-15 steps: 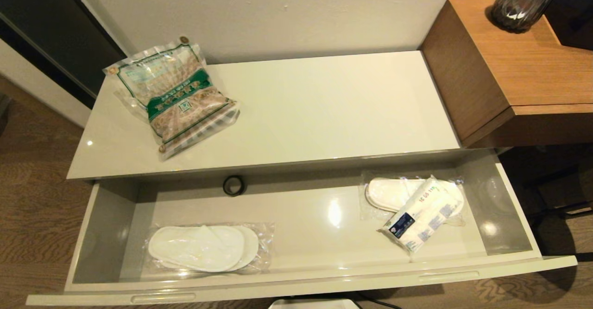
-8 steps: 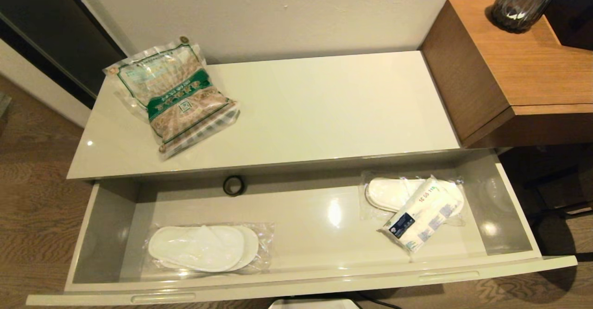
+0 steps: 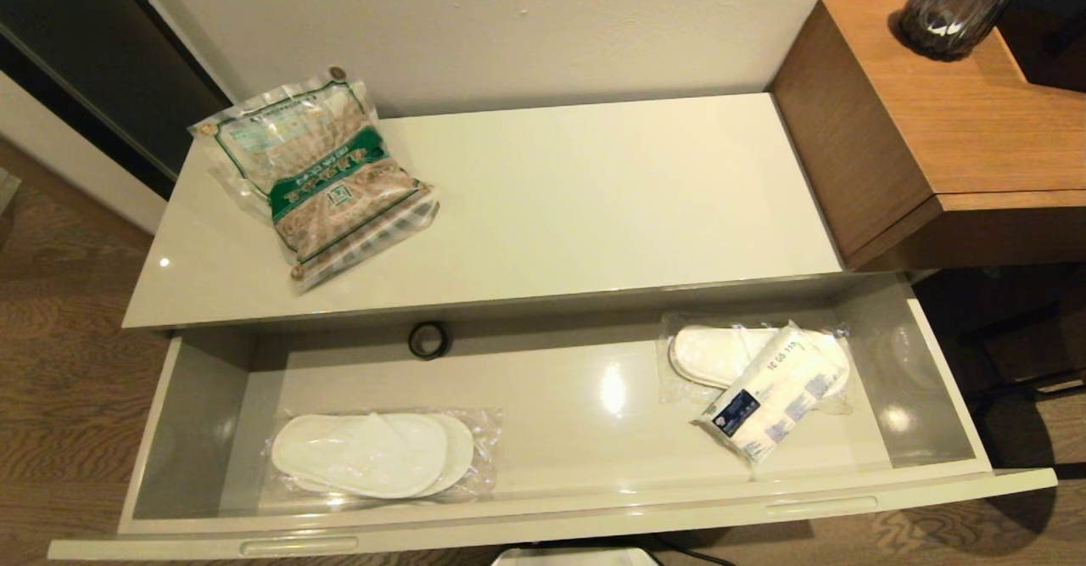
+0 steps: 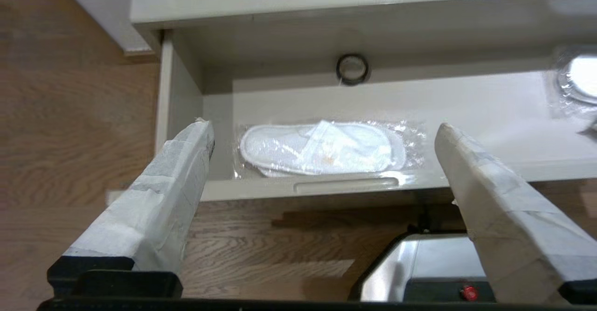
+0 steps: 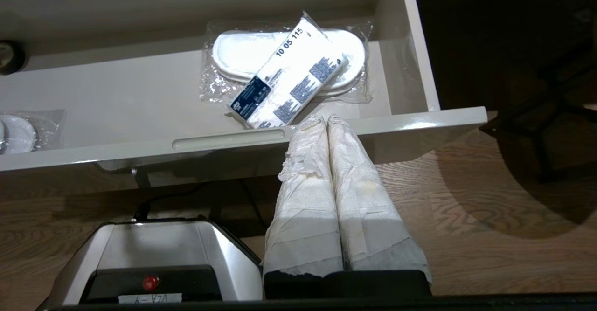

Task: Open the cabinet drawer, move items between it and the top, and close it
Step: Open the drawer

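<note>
The cream cabinet drawer stands pulled out below the glossy cream top. A clear snack bag with a green band lies on the top's left end. The white tissue pack with its dark blue label rests at the drawer's right, partly over wrapped slippers; in the right wrist view the tissue pack sits just behind the front panel. Neither arm shows in the head view. My left gripper is open, held back in front of the drawer's left handle slot. My right gripper is shut and empty, its tips over the front panel's right part.
A second wrapped pair of white slippers lies at the drawer's left. A black ring sits near the drawer's back wall. A taller brown wooden desk with a dark glass vase adjoins the top on the right. My base is below the drawer front.
</note>
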Controlling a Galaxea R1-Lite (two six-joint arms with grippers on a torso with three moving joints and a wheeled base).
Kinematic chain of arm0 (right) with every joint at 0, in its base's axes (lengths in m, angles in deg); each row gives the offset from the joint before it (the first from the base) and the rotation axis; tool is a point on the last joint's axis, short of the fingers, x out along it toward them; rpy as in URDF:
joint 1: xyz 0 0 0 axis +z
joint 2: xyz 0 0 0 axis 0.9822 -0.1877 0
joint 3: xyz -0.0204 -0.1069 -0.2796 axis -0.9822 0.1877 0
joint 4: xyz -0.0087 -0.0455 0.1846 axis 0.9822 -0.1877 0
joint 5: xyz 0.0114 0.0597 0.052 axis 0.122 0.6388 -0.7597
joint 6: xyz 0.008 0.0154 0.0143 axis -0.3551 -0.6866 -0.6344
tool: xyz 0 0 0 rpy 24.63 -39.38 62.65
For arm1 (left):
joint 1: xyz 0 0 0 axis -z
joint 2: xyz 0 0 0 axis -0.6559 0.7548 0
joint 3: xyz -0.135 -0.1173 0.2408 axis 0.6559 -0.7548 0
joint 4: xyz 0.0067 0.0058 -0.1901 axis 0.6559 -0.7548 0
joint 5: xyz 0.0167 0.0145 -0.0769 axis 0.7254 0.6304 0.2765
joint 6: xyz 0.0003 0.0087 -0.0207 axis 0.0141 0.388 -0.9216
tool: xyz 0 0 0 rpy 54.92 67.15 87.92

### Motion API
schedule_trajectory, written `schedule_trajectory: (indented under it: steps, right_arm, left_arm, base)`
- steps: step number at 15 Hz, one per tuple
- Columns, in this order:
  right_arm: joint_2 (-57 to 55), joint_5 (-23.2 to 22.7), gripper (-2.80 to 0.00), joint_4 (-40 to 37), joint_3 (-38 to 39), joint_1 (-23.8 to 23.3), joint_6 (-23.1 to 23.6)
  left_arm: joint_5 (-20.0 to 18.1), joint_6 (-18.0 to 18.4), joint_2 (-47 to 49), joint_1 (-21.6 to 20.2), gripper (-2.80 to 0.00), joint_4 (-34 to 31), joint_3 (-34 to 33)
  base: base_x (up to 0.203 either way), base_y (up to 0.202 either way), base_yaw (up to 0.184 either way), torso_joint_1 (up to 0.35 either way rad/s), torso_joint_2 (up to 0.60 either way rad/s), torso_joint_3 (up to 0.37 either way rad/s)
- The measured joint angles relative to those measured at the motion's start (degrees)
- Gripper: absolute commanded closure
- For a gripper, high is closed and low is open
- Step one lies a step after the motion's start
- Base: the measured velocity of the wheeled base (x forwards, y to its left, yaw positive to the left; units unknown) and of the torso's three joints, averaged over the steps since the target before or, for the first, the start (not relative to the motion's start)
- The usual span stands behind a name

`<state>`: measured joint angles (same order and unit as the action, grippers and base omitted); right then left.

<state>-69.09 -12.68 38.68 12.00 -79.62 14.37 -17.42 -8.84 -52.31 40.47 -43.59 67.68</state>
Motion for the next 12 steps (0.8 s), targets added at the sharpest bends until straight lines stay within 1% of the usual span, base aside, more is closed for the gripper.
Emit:
schedule_trajectory:
  steps: [2, 3, 4, 5, 6, 7, 9, 12]
  right_arm:
    - [0.0, 0.0, 0.00, 0.0, 0.0, 0.0, 0.0]
    - [0.0, 0.0, 0.00, 0.0, 0.0, 0.0, 0.0]
    - [0.0, 0.0, 0.00, 0.0, 0.0, 0.0, 0.0]
    - [0.0, 0.0, 0.00, 0.0, 0.0, 0.0, 0.0]
    - [0.0, 0.0, 0.00, 0.0, 0.0, 0.0, 0.0]
    - [0.0, 0.0, 0.00, 0.0, 0.0, 0.0, 0.0]
    - [0.0, 0.0, 0.00, 0.0, 0.0, 0.0, 0.0]
    - [0.0, 0.0, 0.00, 0.0, 0.0, 0.0, 0.0]
  left_arm:
    - [-0.2, 0.0, 1.4, 0.0, -2.80, -12.3, 7.8]
    - [0.1, 0.0, 2.1, 0.0, -2.80, -18.2, 10.0]
    - [1.1, 0.0, 2.7, 0.0, -2.80, -22.4, 10.7]
    - [3.2, 0.2, 3.1, 0.0, -2.80, -23.8, 10.9]
    - [5.3, 0.2, 3.5, 0.0, 0.00, -23.7, 10.9]
    - [5.5, 0.1, 3.9, 0.0, 0.00, -23.7, 11.0]
    - [4.6, 0.0, 5.8, 0.0, 0.00, -23.7, 11.8]
    - [3.8, 0.0, 13.0, -0.2, 0.00, -23.7, 14.6]
  base:
    - [0.000, 0.000, 0.000, 0.000, 0.00, 0.000]
    - [0.000, 0.000, 0.000, 0.000, 0.00, 0.000]
    - [0.000, 0.000, 0.000, 0.000, 0.00, 0.000]
    - [0.000, 0.000, 0.000, 0.000, 0.00, 0.000]
    - [0.000, 0.000, 0.000, 0.000, 0.00, 0.000]
    - [0.000, 0.000, 0.000, 0.000, 0.00, 0.000]
    - [0.000, 0.000, 0.000, 0.000, 0.00, 0.000]
    - [0.000, 0.000, 0.000, 0.000, 0.00, 0.000]
